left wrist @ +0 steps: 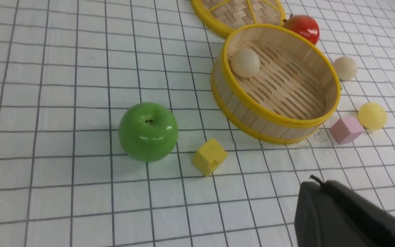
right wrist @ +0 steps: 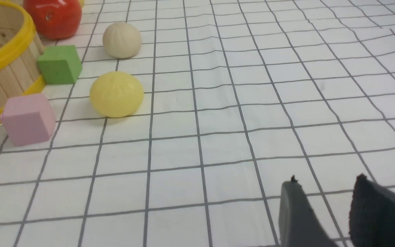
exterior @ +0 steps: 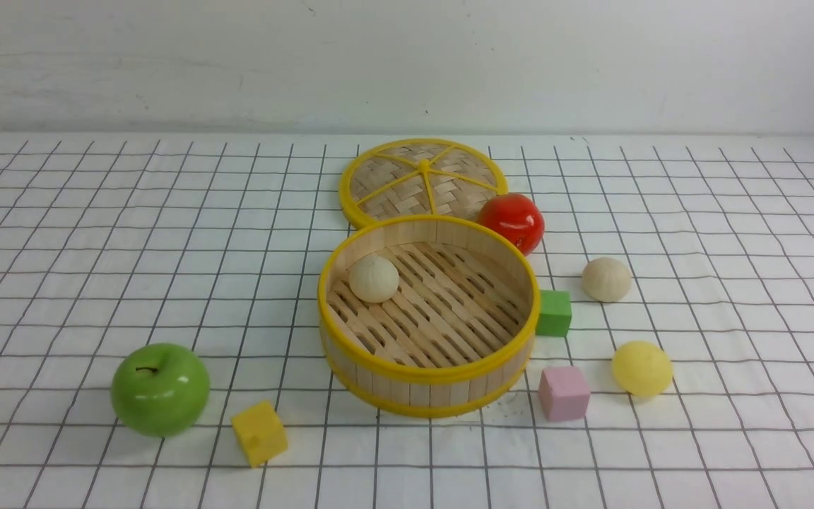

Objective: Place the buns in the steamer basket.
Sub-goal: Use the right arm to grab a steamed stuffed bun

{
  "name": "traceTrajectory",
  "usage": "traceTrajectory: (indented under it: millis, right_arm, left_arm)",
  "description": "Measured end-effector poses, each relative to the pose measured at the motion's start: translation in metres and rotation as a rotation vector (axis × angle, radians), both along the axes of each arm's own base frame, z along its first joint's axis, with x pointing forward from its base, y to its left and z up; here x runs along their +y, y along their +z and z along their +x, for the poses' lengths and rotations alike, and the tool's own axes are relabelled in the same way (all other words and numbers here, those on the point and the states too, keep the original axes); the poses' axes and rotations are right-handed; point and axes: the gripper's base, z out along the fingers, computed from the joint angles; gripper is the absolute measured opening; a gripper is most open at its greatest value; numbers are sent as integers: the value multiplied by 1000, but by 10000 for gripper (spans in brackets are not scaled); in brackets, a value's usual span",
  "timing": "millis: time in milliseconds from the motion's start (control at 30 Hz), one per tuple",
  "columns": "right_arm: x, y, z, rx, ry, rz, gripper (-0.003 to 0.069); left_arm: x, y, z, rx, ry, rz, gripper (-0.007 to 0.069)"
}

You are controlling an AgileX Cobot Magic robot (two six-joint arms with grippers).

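The steamer basket stands mid-table with one cream bun inside at its far left; both also show in the left wrist view, basket and bun. A second cream bun and the pale yellow bun lie on the cloth right of the basket, also seen in the right wrist view. My left gripper is shut and empty, near me. My right gripper is open and empty, well short of the yellow bun. Neither shows in the front view.
The woven lid lies behind the basket, a red tomato beside it. A green cube and pink cube sit between basket and buns. A green apple and yellow cube lie front left.
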Motion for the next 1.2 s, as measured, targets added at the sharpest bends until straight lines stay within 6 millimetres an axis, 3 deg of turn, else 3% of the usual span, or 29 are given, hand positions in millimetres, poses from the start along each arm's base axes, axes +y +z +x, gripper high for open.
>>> traceTrajectory:
  millis: [200,300,433,600,767,967,1200]
  right_arm:
    - [0,0,0,-1,0,0,241]
    - [0,0,0,-1,0,0,241]
    - [0,0,0,-1,0,0,241]
    - [0,0,0,-1,0,0,241]
    - [0,0,0,-1,0,0,241]
    - [0,0,0,-1,0,0,241]
    - [0,0,0,-1,0,0,241]
  left_arm:
    - [2,-5,9,-135,36,2,-13]
    - [6,-22,6,-276,62,5,-13]
    - [10,-69,1,-362,77,42,-13]
    - [11,-136,-1,-348,73,77,-13]
    - [12,-172,-2,-354,91,95,-13]
    - [18,-205,2,-318,225,78,-13]
    - [18,-220,-1,-169,254,40,-13]
